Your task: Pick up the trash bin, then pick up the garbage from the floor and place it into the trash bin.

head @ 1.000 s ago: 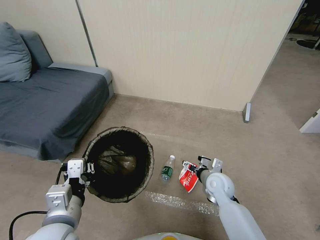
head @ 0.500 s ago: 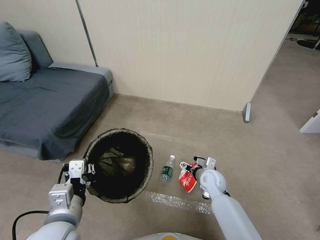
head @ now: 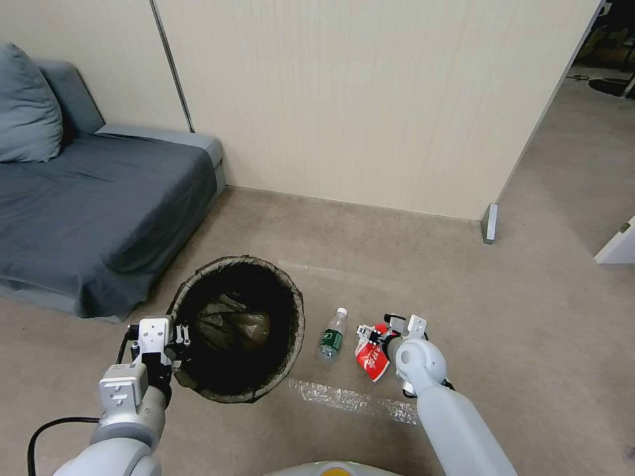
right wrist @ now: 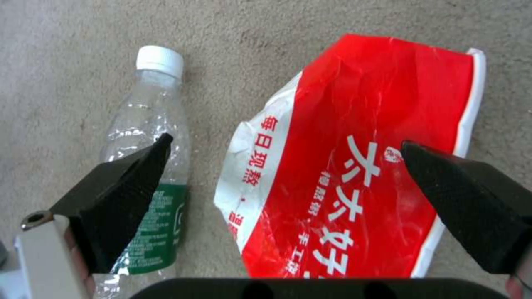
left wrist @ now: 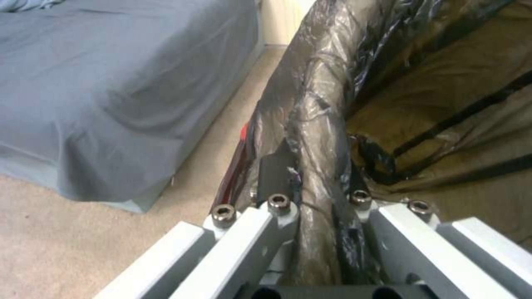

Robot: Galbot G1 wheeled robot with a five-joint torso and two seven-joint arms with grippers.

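Note:
The trash bin (head: pixel 299 317), round with a dark liner over its rim, hangs tilted at my lower left. My left gripper (head: pixel 173 340) is shut on the left part of its rim; the left wrist view shows the fingers clamping the liner-wrapped rim (left wrist: pixel 318 104). Two pieces of garbage lie on the floor to the bin's right: a small clear bottle (head: pixel 333 335) (right wrist: pixel 144 112) and a red-and-white snack packet (head: pixel 370 357) (right wrist: pixel 377 124). My right gripper (head: pixel 374 332) (right wrist: pixel 285 145) hovers open just above the packet, one finger over the bottle and the other over the packet's far side.
A grey sofa (head: pixel 86 205) with a pillow (head: pixel 26 106) stands left of the bin. A beige wall (head: pixel 364 99) closes the back, with a doorstop (head: pixel 489 223) at its corner. A clear plastic strip (head: pixel 350 400) lies on the floor near me. Open floor extends right.
My right gripper has moved a little left and lower over the packet. The bin in my left gripper has sunk slightly.

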